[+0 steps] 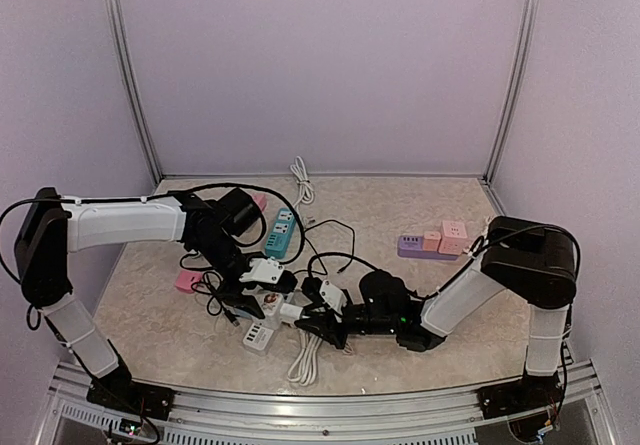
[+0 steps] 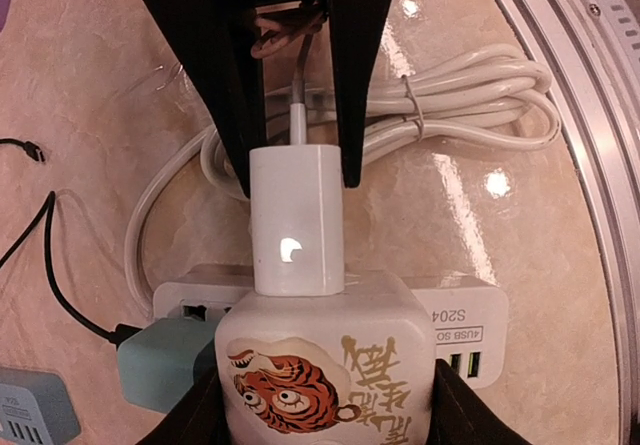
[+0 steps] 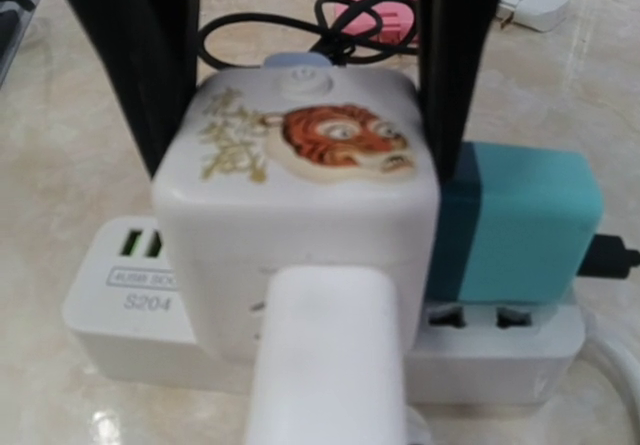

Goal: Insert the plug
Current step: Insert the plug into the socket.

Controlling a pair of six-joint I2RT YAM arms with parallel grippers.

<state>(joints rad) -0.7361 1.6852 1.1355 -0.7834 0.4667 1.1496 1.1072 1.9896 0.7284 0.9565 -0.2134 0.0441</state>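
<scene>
Right gripper (image 2: pixel 297 170) clamps white plug (image 2: pixel 297 230) by its sides, cable end twd the wrist. Plug's long axis runs along the fingers, prong end aimed straight at tiger cube socket (image 2: pixel 325 365) and butted on its face; fully seated or not, can't tell. Left gripper (image 3: pixel 305 155) pinches the cube, which sits on power strip (image 2: pixel 470 325). Risk: slight tilt and prongs bind; hard push cd lever cube off strip.

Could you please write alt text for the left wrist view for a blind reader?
The right gripper holds a white charger end-on against a white cube socket with a tiger picture. The cube sits on a white power strip beside a teal plug.
</scene>
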